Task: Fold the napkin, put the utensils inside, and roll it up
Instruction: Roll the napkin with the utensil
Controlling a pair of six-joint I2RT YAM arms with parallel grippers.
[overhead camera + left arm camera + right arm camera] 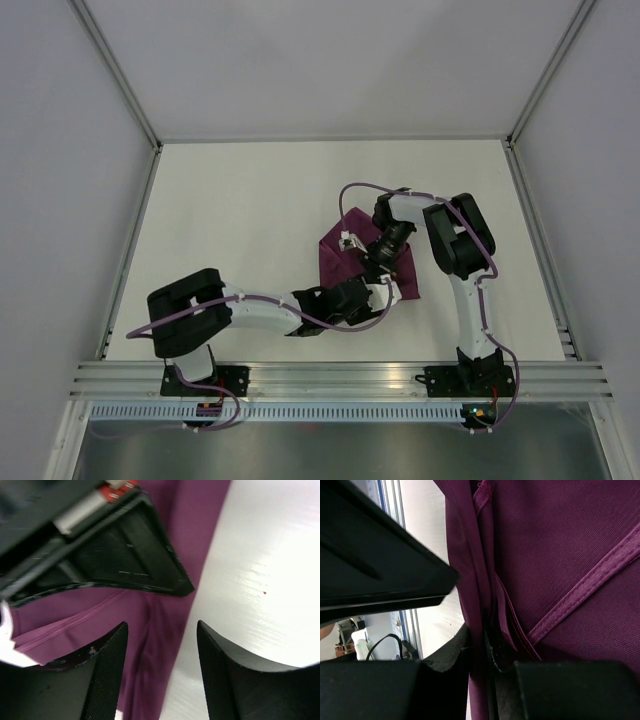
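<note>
The deep purple napkin (pixel 335 255) lies bunched and folded on the white table (pixel 240 210), a little right of centre. My right gripper (pixel 374 266) comes down on it from the far side. In the right wrist view this gripper (pixel 482 630) is shut on a gathered fold of the napkin (pixel 560 545) beside a stitched hem. My left gripper (pixel 383 296) is at the napkin's near right edge. In the left wrist view it (pixel 161 625) stands open, its fingers straddling the napkin's edge (pixel 195 525) without touching it. No utensils are in view.
An aluminium rail (pixel 340 378) runs along the near edge of the table by the arm bases. White walls close in the left, far and right sides. The two grippers are very close together, and the right one's black body (pixel 115 555) fills the left wrist view's upper left.
</note>
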